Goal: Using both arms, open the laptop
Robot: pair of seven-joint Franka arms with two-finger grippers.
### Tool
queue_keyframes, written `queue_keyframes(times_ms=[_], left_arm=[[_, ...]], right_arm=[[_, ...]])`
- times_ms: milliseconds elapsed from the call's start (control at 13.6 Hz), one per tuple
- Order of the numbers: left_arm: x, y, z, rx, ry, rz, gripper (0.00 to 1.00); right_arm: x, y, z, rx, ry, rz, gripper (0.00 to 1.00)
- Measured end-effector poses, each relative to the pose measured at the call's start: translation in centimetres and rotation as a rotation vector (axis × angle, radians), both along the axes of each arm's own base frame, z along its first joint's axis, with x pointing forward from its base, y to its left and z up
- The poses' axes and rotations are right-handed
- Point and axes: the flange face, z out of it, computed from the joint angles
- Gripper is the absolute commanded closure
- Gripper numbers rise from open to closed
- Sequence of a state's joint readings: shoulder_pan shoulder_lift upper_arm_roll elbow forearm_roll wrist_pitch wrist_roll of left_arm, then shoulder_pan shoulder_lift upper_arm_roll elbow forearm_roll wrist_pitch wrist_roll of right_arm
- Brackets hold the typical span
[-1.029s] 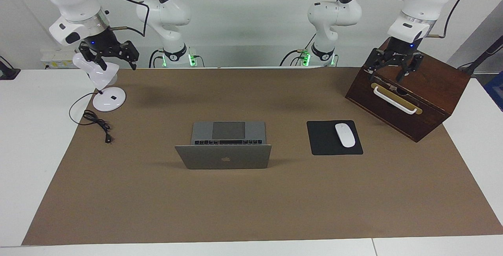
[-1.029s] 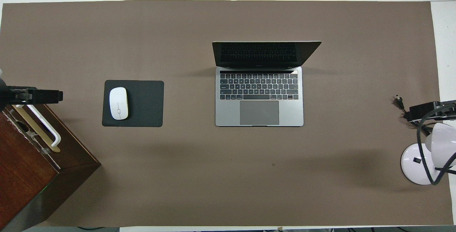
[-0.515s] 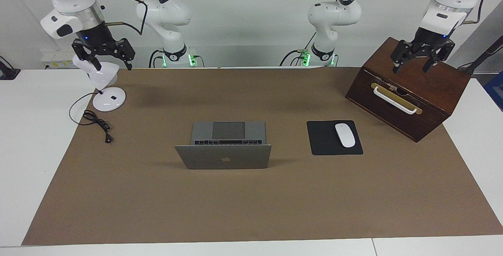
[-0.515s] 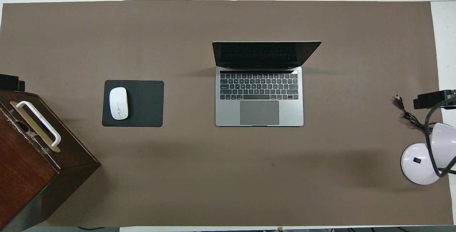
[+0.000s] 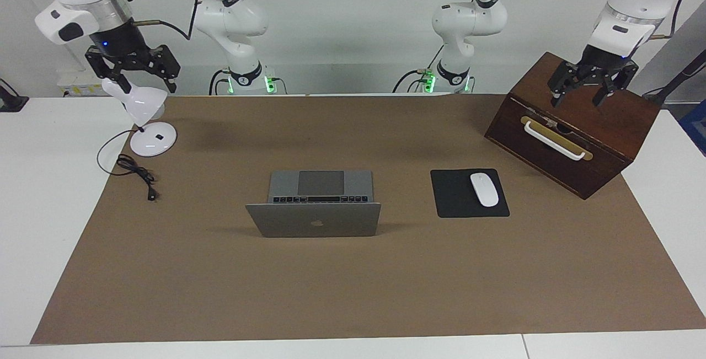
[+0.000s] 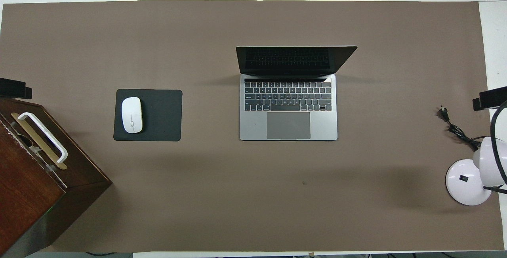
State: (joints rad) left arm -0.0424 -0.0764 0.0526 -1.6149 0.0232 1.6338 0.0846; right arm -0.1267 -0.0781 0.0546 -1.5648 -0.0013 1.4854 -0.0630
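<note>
The silver-grey laptop (image 5: 314,219) stands open in the middle of the brown mat, its lid with the apple logo upright. Its black keys and grey trackpad show in the overhead view (image 6: 288,107). My left gripper (image 5: 579,94) hangs open and empty in the air over the wooden box, and only its tip shows in the overhead view (image 6: 12,88). My right gripper (image 5: 144,80) hangs open and empty over the white lamp, with its tip at the edge of the overhead view (image 6: 489,98). Both grippers are far from the laptop.
A dark wooden box (image 5: 573,138) with a white handle stands at the left arm's end. A white mouse (image 5: 484,189) lies on a black mouse pad (image 5: 455,202) beside the laptop. A white desk lamp (image 5: 146,113) and its black cable (image 5: 135,170) are at the right arm's end.
Both grippers have risen and drawn outward toward the table's ends, the left one still above the box. The laptop has not moved.
</note>
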Motion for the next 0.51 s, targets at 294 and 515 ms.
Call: queue_keyframes(times_ms=[294,515], left_arm=[[0.03,-0.18,-0.05,-0.009,0.000,-0.002,0.00],[0.03,-0.33,-0.22,-0.024,0.005,-0.002,0.00]], right_arm=[[0.45,-0.08,-0.28,0.001,0.004,0.000,0.00],[0.44,-0.12,-0.21,0.001,0.003,-0.001,0.00]])
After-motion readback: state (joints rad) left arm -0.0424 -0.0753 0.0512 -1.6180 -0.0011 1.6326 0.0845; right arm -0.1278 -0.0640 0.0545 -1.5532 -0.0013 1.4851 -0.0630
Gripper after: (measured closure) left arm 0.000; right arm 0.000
